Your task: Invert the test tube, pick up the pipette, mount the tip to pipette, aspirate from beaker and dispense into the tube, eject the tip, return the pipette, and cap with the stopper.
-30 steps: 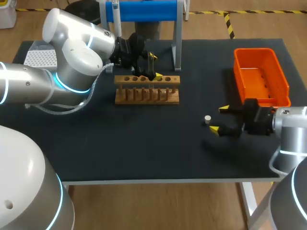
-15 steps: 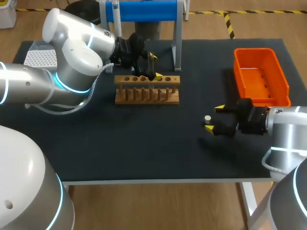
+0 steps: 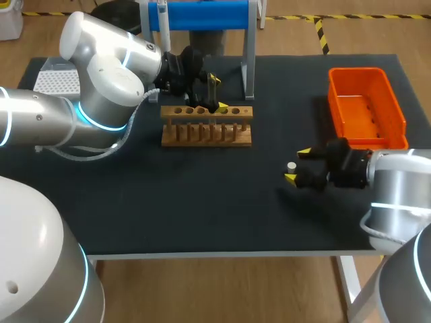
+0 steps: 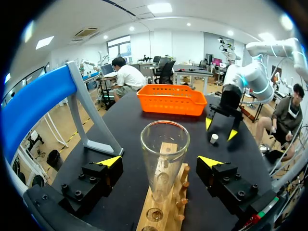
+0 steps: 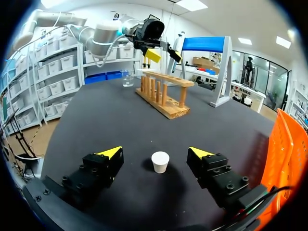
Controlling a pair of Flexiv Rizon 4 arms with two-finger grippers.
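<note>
Stopper (image 3: 291, 166), small and white, rests on the black surface (image 3: 202, 202) at the head view's lower right. It lies between the spread fingers of the right claw (image 3: 297, 165), neither finger touching it. Farther back, at upper centre, the glass test tube (image 4: 164, 154) stands on the wooden rack (image 3: 206, 126). The left claw (image 3: 218, 93) is open around it, fingers clear of the glass.
</note>
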